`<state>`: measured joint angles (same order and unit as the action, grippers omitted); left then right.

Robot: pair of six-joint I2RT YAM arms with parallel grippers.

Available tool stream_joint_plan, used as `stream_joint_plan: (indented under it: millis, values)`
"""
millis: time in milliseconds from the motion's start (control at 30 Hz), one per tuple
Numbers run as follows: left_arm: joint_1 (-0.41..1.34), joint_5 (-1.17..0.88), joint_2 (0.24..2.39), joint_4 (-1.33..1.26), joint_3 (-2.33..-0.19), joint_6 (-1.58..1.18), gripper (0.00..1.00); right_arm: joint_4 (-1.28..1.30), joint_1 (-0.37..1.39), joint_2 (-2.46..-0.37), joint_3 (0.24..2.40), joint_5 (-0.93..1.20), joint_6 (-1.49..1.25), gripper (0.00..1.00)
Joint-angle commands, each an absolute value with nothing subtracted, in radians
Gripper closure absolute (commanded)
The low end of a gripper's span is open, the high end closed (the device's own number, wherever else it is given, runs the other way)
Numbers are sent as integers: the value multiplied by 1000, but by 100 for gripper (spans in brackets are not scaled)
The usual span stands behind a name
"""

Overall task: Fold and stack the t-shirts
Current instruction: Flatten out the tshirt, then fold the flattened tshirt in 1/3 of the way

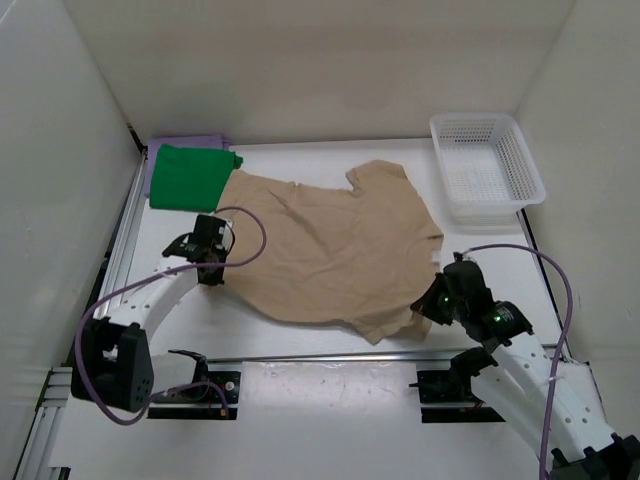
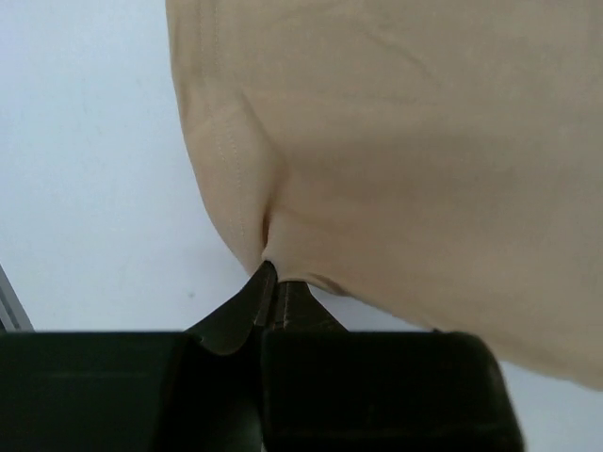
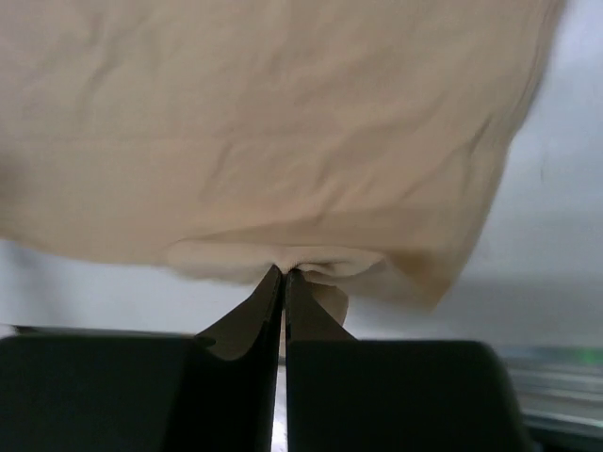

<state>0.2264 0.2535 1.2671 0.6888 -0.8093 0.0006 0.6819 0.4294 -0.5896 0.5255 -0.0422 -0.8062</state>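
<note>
The tan beige t-shirt (image 1: 335, 250) lies spread and wrinkled across the middle of the table. My left gripper (image 1: 212, 272) is shut on its left edge; the left wrist view shows the cloth (image 2: 396, 141) pinched at the fingertips (image 2: 270, 275). My right gripper (image 1: 428, 303) is shut on the shirt's near right hem, with the cloth (image 3: 283, 132) bunched at the closed fingertips (image 3: 285, 273). The bright green t-shirt (image 1: 188, 177) lies folded at the back left on top of the lavender purple t-shirt (image 1: 190, 142), of which only an edge shows.
A white plastic mesh basket (image 1: 485, 165) stands at the back right. White walls enclose the table on three sides. A metal rail (image 1: 125, 230) runs along the left edge. Purple cables loop from both arms.
</note>
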Motion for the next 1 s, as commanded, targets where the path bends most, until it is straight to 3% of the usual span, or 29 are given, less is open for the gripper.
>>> stream_joint_plan:
  millis: [0,200,367,600,967]
  values:
    - [229,293,1160,681,-709,0,90,756,483,-572,502,-139,-899,100]
    - [229,278,1062,745,-605,0,90,756,483,-592,535,-222,-890,100]
    - [219,242,1095,746,-667,0,90,695,439,-761,621,-251,-775,100]
    - [219,218,1383,746,-998,0,90,609,304,-963,733,-192,-643,100]
    - [219,238,1623,736,-1078,0,90,557,193,-1095,733,-110,-554,100]
